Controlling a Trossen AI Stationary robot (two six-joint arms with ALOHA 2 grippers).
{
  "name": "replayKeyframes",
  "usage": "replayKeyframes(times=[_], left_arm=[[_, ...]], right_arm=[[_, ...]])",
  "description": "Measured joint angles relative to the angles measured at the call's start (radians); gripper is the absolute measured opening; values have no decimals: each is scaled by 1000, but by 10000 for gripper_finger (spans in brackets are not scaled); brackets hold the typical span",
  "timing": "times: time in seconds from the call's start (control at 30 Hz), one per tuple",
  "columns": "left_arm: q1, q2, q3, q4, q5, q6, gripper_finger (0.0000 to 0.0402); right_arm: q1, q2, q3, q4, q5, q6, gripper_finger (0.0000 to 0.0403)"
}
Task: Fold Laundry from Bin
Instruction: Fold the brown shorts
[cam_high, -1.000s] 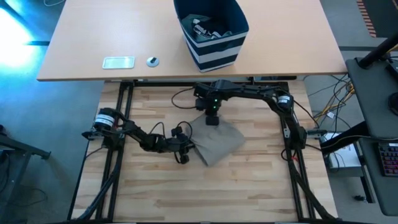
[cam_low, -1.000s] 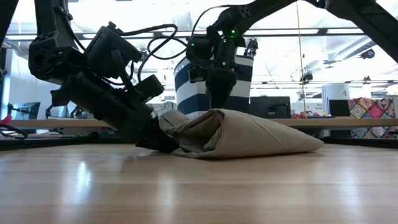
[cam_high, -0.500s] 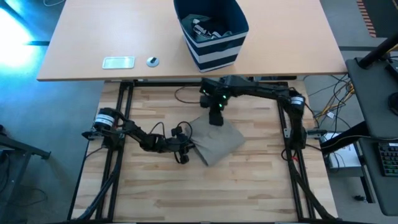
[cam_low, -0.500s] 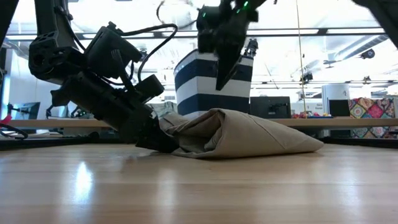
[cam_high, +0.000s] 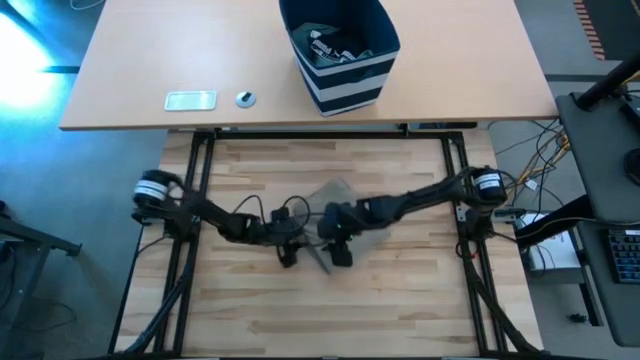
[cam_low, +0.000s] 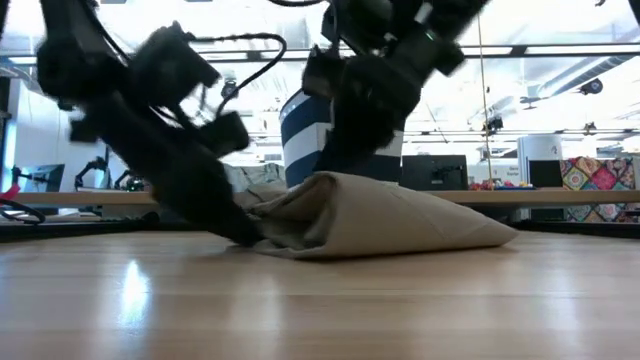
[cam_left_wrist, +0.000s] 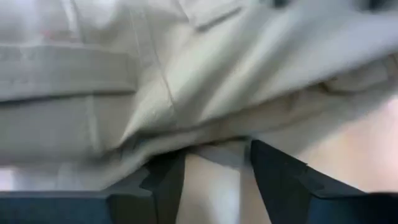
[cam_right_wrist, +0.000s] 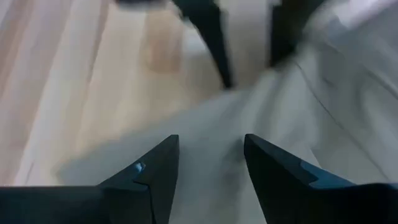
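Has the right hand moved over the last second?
Yes. In the high view the right hand has swung away from the bin, from the beige garment's far edge to its near edge beside the left hand.

Bright backlit windows, glare on the table (cam_low: 150, 290) — arms motion-blurred, wrist views soft

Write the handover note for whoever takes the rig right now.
Left gripper: open at the edge of the beige garment, nothing clamped.
Right gripper: open, low over the same garment, holding nothing.
Beige garment lies bunched and partly folded mid-table.
Bin sits on the far desk, more laundry inside.
Done: one garment out.
Left: finish this fold, then the rest.
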Motion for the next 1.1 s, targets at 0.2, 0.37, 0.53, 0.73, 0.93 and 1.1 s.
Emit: replayKeyframes(times=[0.2,0.37,0.53,0.73,0.93,1.1], left_arm=[[-17,-331,10,-313,-39,-5,185],[34,-460,9,-356,-66,-4,177],[30,-364,15,-177,-47,-16,164],[20,-170,118,-287,-44,-82,153],[18,-2,162,-404,-2,-137,153],[-9,-22,159,-406,49,-196,152]], right_arm=[[76,41,-196,323,19,75,172],[140,88,-216,383,19,24,175],[188,85,-202,357,23,-34,178],[264,-2,-144,205,50,35,174],[350,-24,-177,212,151,204,180],[381,4,-261,234,207,352,183]])
